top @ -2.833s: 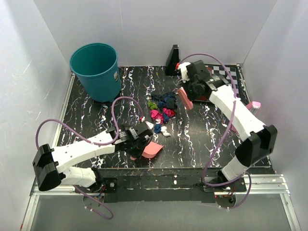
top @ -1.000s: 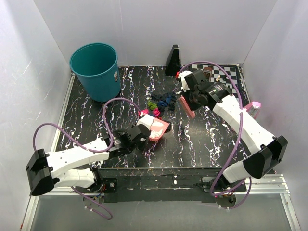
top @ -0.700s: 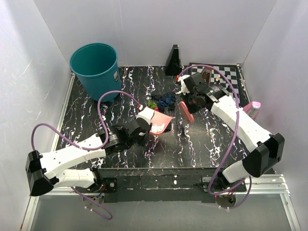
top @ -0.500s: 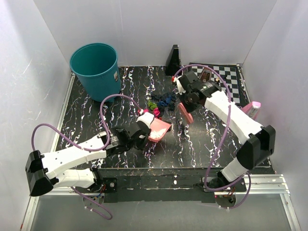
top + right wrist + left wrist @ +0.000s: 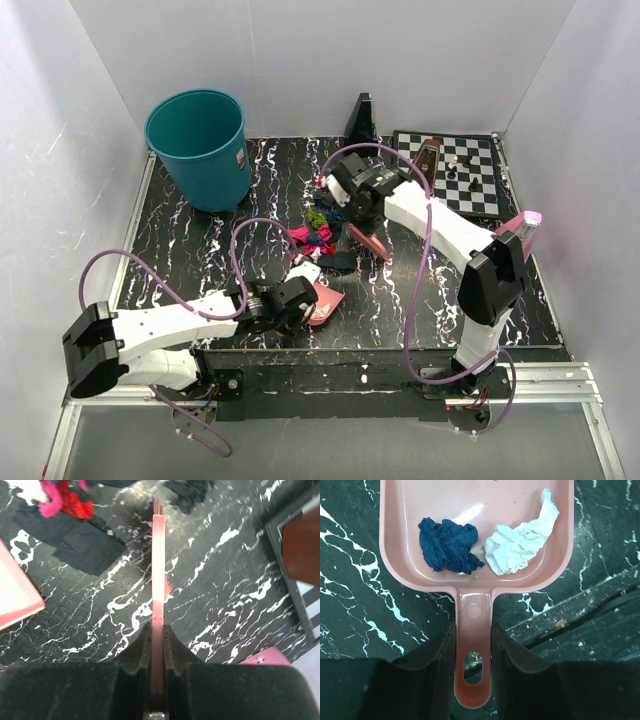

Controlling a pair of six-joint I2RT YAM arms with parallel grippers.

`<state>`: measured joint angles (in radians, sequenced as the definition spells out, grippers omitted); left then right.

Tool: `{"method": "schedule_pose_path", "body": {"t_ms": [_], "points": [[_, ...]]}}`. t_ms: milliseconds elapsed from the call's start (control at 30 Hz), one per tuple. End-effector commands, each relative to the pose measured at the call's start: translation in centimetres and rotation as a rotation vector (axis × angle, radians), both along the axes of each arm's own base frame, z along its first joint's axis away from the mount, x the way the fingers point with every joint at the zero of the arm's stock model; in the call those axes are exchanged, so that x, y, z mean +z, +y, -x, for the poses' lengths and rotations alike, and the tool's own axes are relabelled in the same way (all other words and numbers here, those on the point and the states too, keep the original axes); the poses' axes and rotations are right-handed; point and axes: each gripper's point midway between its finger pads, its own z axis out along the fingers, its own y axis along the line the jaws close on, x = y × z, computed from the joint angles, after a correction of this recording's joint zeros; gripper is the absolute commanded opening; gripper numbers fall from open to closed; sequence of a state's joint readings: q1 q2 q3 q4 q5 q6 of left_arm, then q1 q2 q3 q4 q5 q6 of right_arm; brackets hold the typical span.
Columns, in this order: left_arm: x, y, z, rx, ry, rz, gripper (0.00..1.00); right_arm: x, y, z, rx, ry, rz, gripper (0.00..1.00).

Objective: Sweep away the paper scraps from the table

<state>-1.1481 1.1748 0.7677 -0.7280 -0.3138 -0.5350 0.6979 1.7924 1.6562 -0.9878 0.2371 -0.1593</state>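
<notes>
While I check the feeds, my left hand [image 5: 473, 630] is clamped tight on the handle of the pink dustpan [image 5: 555, 565], near the front edge of the counter [image 5: 350, 605]. I can't tell if the pan touches it. Inside the pan are one dark blue wad [image 5: 447, 545] and one white wad [image 5: 517, 545], side by side. Right hand [image 5: 157, 630] is closed on the pink brush [image 5: 158, 555], held edge-on and pointing away over the counter. Other paper scraps [image 5: 316, 235], magenta, red, blue and green, lie loose mid-counter between dustpan and brush. Teal bin [image 5: 198, 145] back left, chessboard [image 5: 455, 175] back right.
</notes>
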Motion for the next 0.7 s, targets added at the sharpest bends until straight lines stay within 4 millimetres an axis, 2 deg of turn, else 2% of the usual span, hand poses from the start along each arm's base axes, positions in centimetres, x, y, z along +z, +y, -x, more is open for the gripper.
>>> {"method": "schedule_pose_path", "body": {"t_ms": [0,67,233,333,467,667], "points": [[-0.6,-1.0,-1.8,0.057,-0.068,0.009,0.0,-0.4,4.0,-0.2,0.223,-0.057,0.046,0.01],[-1.2,-1.3,-2.7,0.079,-0.086,-0.002,0.0,-1.1,5.4,0.7,0.314,-0.051,0.068,0.01],[-2.4,-1.5,-4.2,0.112,-0.107,-0.012,0.0,-2.7,8.1,5.0,0.525,0.047,0.039,0.01],[-3.2,-1.6,-4.7,0.115,-0.104,0.007,0.0,-2.3,9.0,7.4,0.578,0.092,-0.044,0.01],[-3.3,-1.9,-4.8,0.068,-0.127,0.023,0.0,0.5,9.6,10.1,0.599,0.11,-0.176,0.01],[-2.1,-2.1,-5.3,0.015,-0.199,0.06,0.0,5.0,8.4,9.7,0.493,0.011,-0.259,0.01]]}}
